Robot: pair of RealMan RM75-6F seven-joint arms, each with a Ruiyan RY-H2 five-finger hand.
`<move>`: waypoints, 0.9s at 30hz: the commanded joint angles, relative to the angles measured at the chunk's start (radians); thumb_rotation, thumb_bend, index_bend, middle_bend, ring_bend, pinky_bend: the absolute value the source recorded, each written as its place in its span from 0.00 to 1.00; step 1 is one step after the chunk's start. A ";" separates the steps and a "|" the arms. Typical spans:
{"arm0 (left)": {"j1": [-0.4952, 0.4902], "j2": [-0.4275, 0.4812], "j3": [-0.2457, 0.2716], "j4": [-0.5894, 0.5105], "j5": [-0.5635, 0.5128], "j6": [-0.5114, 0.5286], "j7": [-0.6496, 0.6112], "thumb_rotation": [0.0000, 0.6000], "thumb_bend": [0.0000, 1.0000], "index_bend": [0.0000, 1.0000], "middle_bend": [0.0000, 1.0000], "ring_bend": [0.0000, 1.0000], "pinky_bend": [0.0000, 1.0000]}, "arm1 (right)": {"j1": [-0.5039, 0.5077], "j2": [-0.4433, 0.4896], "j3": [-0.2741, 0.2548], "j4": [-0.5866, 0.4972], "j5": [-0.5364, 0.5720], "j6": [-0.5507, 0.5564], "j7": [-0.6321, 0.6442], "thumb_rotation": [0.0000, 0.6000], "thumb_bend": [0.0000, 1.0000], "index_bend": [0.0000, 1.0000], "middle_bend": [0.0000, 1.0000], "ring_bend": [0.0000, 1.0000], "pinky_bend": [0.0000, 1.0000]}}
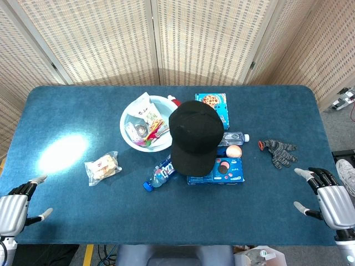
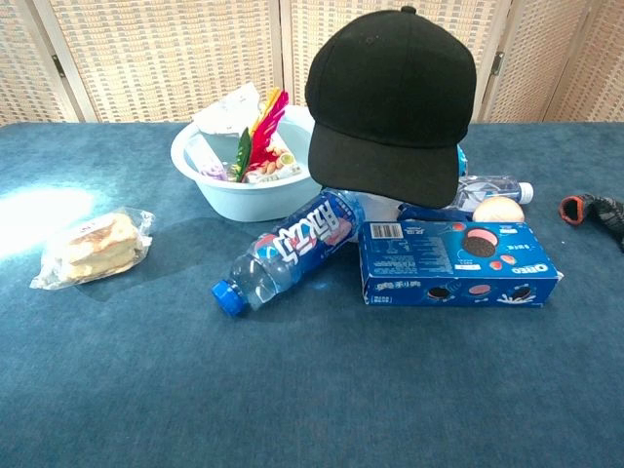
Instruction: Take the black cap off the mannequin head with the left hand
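The blue-clothed table point(image 1: 66, 111) carries everything, with the clutter gathered near its middle and toward the far edge. Largest of the lot is the black cap point(image 1: 194, 136), sitting brim-forward on the mannequin head, which it covers so fully that the head itself cannot be seen in either view; it stands above its neighbours, so a grasp from above or the side looks unobstructed. Just left of it is the pale blue bowl point(image 1: 128, 121), heaped with snack packets, and in front lies the Oreo box point(image 2: 458, 263), flat on the cloth. A blue-labelled water bottle point(image 2: 288, 255) lies on its side, slanting from the bowl toward the near edge, cap end nearest. A wrapped sandwich point(image 2: 93, 249) rests apart toward the left edge, and a dark work glove point(image 1: 279, 152) lies toward the right edge. The left hand point(image 1: 14, 210) waits at the near left corner, fingers spread and holding nothing, well apart from the cap; the right hand point(image 1: 330, 199) mirrors it at the near right corner, likewise splayed and empty. Judging by this, the reach has not begun.
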 commanded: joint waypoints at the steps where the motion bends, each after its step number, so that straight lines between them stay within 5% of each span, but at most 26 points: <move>1: 0.000 0.000 -0.001 0.001 -0.001 0.000 0.000 1.00 0.00 0.21 0.28 0.33 0.38 | 0.006 -0.002 0.002 -0.002 0.000 -0.006 -0.003 1.00 0.13 0.23 0.29 0.17 0.19; 17: -0.034 0.005 0.010 0.011 0.097 0.002 -0.038 1.00 0.00 0.21 0.28 0.34 0.38 | -0.030 0.031 0.008 -0.008 0.003 0.071 0.001 1.00 0.13 0.23 0.29 0.17 0.19; 27: -0.182 0.021 0.012 0.005 0.236 -0.115 -0.161 1.00 0.00 0.23 0.33 0.41 0.47 | -0.056 0.049 0.004 -0.023 -0.006 0.111 -0.001 1.00 0.13 0.23 0.29 0.17 0.19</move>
